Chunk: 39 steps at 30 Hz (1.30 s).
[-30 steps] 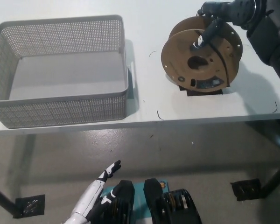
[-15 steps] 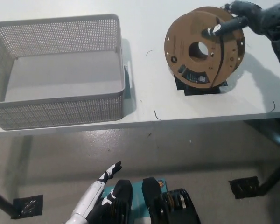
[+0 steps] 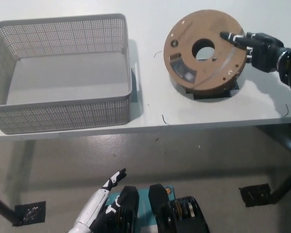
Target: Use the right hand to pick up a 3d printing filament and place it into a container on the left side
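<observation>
A: What is the largest element, and where are its edges?

B: The white table [image 3: 150, 104]; its front edge runs across the middle of the view, with bare grey floor [image 3: 194, 160] below it. On the table's left part stands the grey mesh container [image 3: 63, 104], open at the top and holding nothing (its right wall stands just short of the table's centre).

A: And the task's thing?

B: The 3d printing filament [image 3: 196, 73], a brown cardboard spool, is on the table's right part, tilted so that its flat face with the round centre hole looks upward. It is over flat black patches on the tabletop. A strip of bare tabletop separates the spool from the container's right wall.

A: The hands?

B: The black right hand [image 3: 256, 46] reaches in from the right edge. Its fingertips [image 3: 228, 37] lie on the spool's upper right rim, one digit over the face and the others behind the rim, gripping the spool. The white left hand [image 3: 104, 191] hangs low at the lower left, below the table edge, fingers loosely apart and holding nothing.

A: Smallest items?

B: Thin dark thread scraps [image 3: 164, 119] lie on the tabletop near the front edge.
</observation>
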Each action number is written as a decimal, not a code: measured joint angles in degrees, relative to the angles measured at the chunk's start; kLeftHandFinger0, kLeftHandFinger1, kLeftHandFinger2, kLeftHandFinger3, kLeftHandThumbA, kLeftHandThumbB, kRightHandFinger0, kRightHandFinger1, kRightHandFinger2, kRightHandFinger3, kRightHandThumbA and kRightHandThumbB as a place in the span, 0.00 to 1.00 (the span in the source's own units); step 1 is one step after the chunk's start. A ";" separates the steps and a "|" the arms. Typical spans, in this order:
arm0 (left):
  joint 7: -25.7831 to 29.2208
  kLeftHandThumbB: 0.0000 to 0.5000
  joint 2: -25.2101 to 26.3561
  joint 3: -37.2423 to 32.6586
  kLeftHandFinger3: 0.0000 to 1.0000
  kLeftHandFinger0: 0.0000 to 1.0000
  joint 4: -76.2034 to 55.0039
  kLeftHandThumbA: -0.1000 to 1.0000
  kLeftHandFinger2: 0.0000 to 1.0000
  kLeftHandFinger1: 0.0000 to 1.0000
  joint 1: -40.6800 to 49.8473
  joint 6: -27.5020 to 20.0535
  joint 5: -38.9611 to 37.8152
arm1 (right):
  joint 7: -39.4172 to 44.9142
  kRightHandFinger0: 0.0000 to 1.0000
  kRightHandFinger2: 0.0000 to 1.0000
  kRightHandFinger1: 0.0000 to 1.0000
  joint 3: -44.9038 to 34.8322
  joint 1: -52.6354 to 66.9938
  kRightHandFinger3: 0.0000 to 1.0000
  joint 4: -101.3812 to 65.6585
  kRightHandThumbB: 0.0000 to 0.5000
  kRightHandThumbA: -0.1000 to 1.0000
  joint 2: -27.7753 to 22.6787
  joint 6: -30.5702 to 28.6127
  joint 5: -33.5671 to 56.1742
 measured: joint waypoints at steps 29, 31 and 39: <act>0.00 0.50 0.01 -0.10 1.00 1.00 0.12 1.00 1.00 1.00 0.01 -0.07 0.13 | -7.85 0.00 0.65 0.15 -20.13 -10.28 1.00 -0.20 0.21 0.00 11.98 5.15 14.12; 0.00 0.50 0.01 -0.18 1.00 1.00 0.12 1.00 1.00 1.00 0.01 -0.10 0.14 | -8.30 0.00 0.62 0.11 -19.08 -11.59 1.00 -0.25 0.22 0.00 13.86 5.12 14.13; -0.16 0.58 0.11 -0.71 1.00 1.00 0.00 1.00 1.00 1.00 0.04 -0.11 0.12 | -12.51 0.00 0.59 0.12 -11.91 -16.27 1.00 -0.40 0.16 0.00 20.77 4.68 13.85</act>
